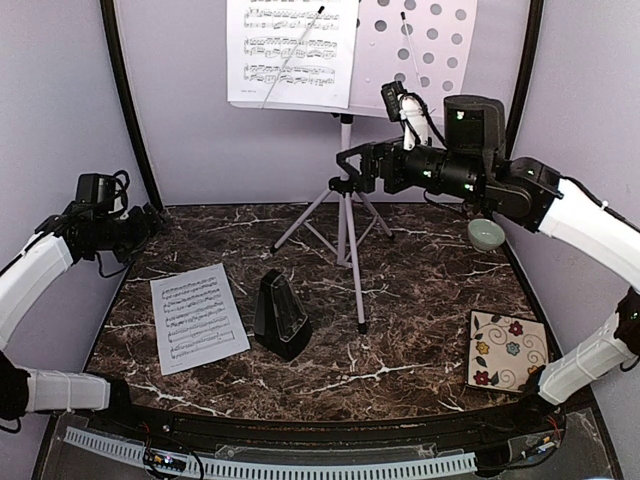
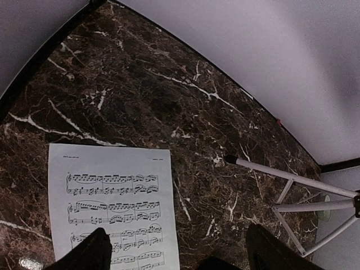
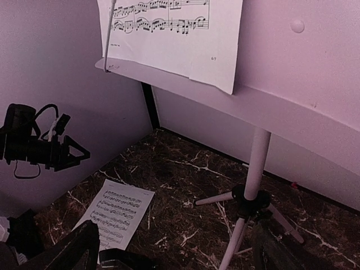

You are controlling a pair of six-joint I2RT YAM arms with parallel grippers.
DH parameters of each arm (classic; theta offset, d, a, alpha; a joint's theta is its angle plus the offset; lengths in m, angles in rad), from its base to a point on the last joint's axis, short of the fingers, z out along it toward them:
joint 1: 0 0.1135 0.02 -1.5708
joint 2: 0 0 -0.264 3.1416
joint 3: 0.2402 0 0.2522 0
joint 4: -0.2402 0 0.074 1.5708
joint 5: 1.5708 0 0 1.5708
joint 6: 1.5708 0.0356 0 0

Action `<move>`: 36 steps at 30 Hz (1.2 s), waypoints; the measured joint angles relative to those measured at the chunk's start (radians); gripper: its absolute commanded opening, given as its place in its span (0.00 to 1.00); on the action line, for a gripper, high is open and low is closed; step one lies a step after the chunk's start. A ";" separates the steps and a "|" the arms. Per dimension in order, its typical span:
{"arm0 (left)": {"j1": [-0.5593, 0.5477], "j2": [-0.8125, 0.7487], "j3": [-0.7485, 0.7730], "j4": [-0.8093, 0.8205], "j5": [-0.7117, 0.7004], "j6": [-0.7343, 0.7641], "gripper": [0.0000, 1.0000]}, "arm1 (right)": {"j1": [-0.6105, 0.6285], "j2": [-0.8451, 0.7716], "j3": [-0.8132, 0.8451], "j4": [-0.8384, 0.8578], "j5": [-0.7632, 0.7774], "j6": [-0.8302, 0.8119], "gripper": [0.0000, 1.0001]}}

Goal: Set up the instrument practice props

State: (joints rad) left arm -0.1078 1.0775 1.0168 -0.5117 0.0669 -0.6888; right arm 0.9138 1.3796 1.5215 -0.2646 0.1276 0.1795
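Left tool (image 1: 150,225): is hovering released at the left edge, grasping nothing.
Loose music sheet (image 1: 198,318): is lying flat on the worktop (image 1: 430,290), lower left.
Metronome (image 1: 281,315): is standing just right of that sheet.
Music stand (image 1: 346,215): is standing at centre, carrying the second sheet (image 1: 290,50).
Right tool (image 1: 342,172): is hovering released near the stand's pole, grasping nothing.
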 measured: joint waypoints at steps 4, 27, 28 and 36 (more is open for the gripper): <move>0.178 0.027 -0.058 -0.004 0.109 0.018 0.87 | 0.000 0.002 -0.030 -0.034 -0.032 0.014 0.94; 0.431 0.670 0.112 -0.002 0.210 0.522 0.39 | -0.004 0.077 0.012 -0.059 -0.199 -0.009 0.98; 0.431 0.688 0.118 0.000 0.211 0.543 0.38 | -0.004 0.082 0.016 -0.059 -0.201 -0.009 0.98; 0.431 0.787 0.146 0.014 0.251 0.643 0.29 | -0.005 0.110 0.040 -0.064 -0.203 -0.008 0.99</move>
State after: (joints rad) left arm 0.3237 1.8641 1.1629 -0.4980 0.3183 -0.0460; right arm 0.9089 1.4895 1.5616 -0.3286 -0.0753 0.1715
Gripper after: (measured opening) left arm 0.304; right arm 0.986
